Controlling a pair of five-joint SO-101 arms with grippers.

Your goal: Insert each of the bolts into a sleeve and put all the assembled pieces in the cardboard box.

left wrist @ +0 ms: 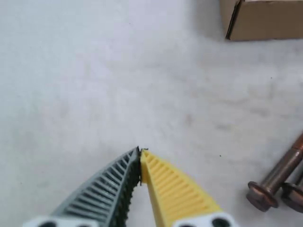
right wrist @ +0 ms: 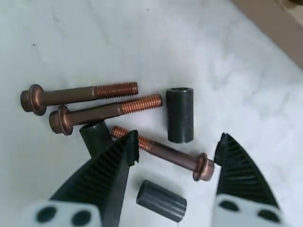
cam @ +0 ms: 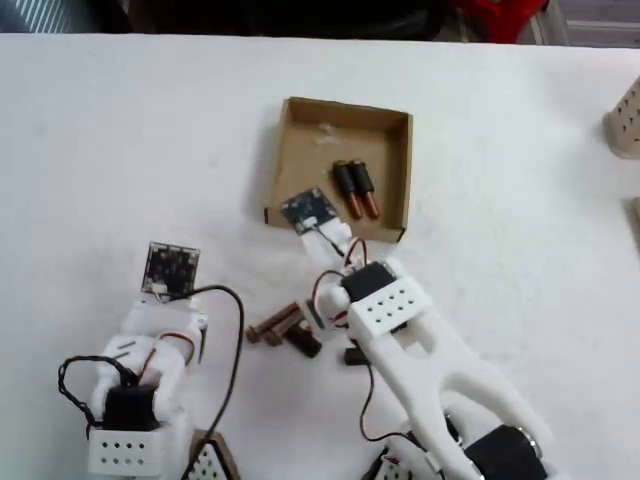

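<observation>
A white worktop (cam: 120,130) fills the high view. The right arm (cam: 440,370) rises from the lower right of the frame towards the centre, and the left arm (cam: 140,370) sits in the lower left corner. The cardboard box (cam: 310,160) lies open just above the centre. Two assembled pieces (cam: 355,190) rest side by side against the right part of its floor, dark sleeve ends up-frame and copper tips down-frame. The loose parts lie in a small cluster (cam: 285,332) just below the centre, between the two arms and close under the right arm's wrist. The left gripper (left wrist: 140,152) hangs over bare worktop with its grey finger (left wrist: 106,189) and yellow finger (left wrist: 173,189) pressed together at the tips and nothing between them; two bolt heads (left wrist: 272,184) lie nearby and a corner of the box is farther off. The right gripper (right wrist: 178,137) hovers over the cluster with its two black fingers (right wrist: 111,170) spread wide and holding nothing. One bolt (right wrist: 165,153) lies slantwise between them, its head near one fingertip and its threaded end near the other. Two more bolts (right wrist: 78,94) (right wrist: 104,113) lie almost parallel just beside it. Three loose dark sleeves lie around them: one (right wrist: 180,116) just off the threaded tip of the second bolt, one (right wrist: 94,135) partly hidden behind a finger, and one (right wrist: 161,201) close to the camera.
</observation>
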